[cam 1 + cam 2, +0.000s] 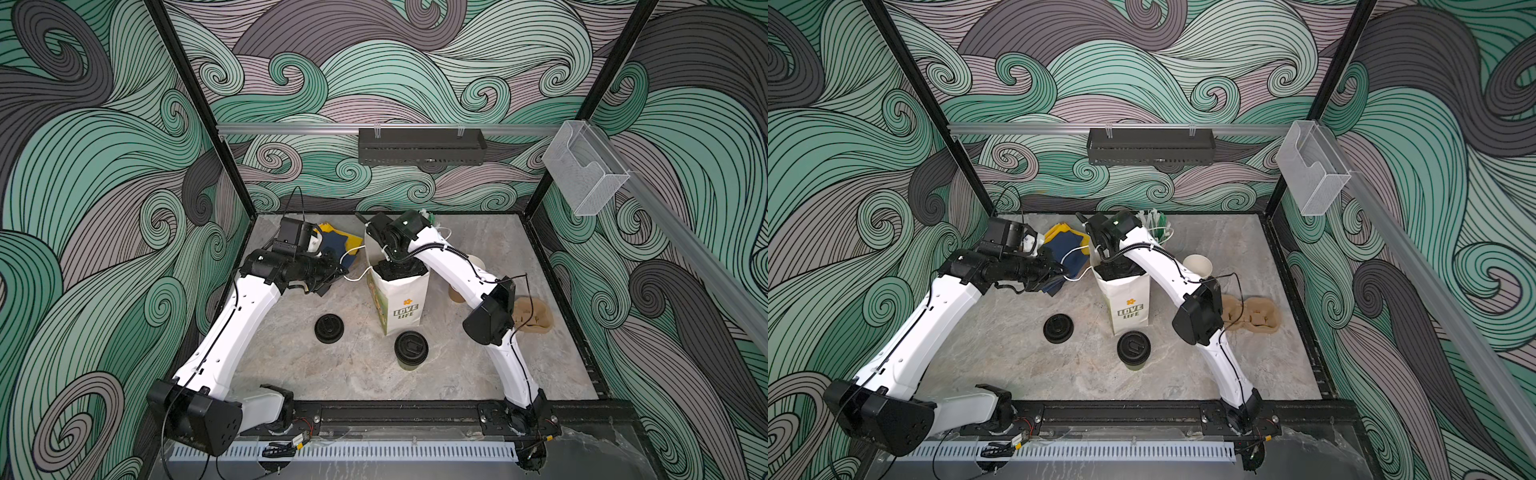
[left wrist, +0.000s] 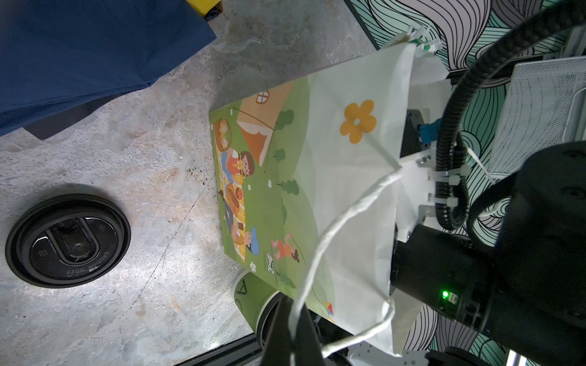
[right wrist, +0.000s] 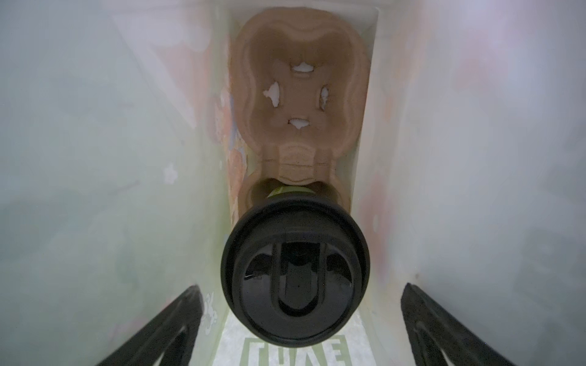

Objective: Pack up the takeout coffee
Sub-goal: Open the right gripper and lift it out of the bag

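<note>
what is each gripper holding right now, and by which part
The left gripper is shut on the white cord handle of the paper bag. The right gripper holds nothing: its jaws stand open inside the bag, clear of the lidded cup.

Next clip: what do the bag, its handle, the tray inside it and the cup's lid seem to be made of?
The bag looks like thin matte printed paper: creased mouth, light glowing through its walls. Its handle seems twisted white paper cord. The tray looks like moulded pulp, brown and rough, with ragged holes. The lid seems glossy black plastic, with crisp moulded ridges and highlights.
</note>
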Robot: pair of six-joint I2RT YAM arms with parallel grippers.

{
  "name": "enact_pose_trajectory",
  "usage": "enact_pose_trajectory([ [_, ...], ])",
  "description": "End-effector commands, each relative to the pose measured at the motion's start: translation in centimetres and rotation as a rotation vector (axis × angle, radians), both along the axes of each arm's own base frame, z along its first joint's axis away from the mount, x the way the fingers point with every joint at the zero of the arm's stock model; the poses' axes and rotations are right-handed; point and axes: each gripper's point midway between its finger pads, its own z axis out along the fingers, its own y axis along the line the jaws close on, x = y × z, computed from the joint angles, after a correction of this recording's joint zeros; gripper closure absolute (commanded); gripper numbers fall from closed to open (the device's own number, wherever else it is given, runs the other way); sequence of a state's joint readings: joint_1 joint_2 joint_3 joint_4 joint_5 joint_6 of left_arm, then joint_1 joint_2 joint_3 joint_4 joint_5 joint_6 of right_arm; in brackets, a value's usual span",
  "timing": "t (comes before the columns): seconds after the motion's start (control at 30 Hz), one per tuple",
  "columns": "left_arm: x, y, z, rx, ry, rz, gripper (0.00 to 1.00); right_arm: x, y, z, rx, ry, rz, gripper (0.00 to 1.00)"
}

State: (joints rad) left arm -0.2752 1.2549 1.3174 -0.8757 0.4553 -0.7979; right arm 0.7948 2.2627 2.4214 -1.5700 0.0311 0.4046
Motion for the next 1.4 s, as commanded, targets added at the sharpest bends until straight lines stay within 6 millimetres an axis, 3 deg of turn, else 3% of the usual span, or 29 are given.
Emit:
enact_pose_trajectory([
  [0.0,0.3,-0.1,0.4,-0.005,-0.009,-0.004,1.0,0.0,-0.4,1.7,0.0,-0.045,-0.026,0.04],
  [0.27,0.0,-0.1,-0.2,0.0,0.004,-0.01,1.0,1.6,0.2,5.0,0.06,-0.172,-0.051,0.04],
  [0.5,-0.2,-0.1,-0.7,0.004,0.02,-0.015,1.0,1.9,0.6,4.6,0.063,-0.172,-0.062,0.09],
  [0.67,-0.4,-0.1,-0.8,0.004,0.027,-0.016,0.98,2.1,1.6,7.8,0.158,-0.236,-0.058,0.12],
  [0.9,-0.2,0.1,-0.3,0.014,0.001,-0.005,0.8,-0.1,2.6,15.2,0.366,-0.344,0.001,0.14],
  [1.07,0.2,1.0,1.3,0.051,-0.072,0.017,0.51,-3.5,1.5,19.4,0.448,-0.403,0.074,0.15],
  [1.23,0.5,3.3,4.4,0.167,-0.219,0.057,0.28,-6.3,-1.8,19.9,0.43,-0.399,0.038,0.17],
  [1.37,1.5,3.9,7.3,0.275,-0.32,-0.005,0.21,-7.4,-5.6,18.5,0.384,-0.4,-0.148,0.22],
])
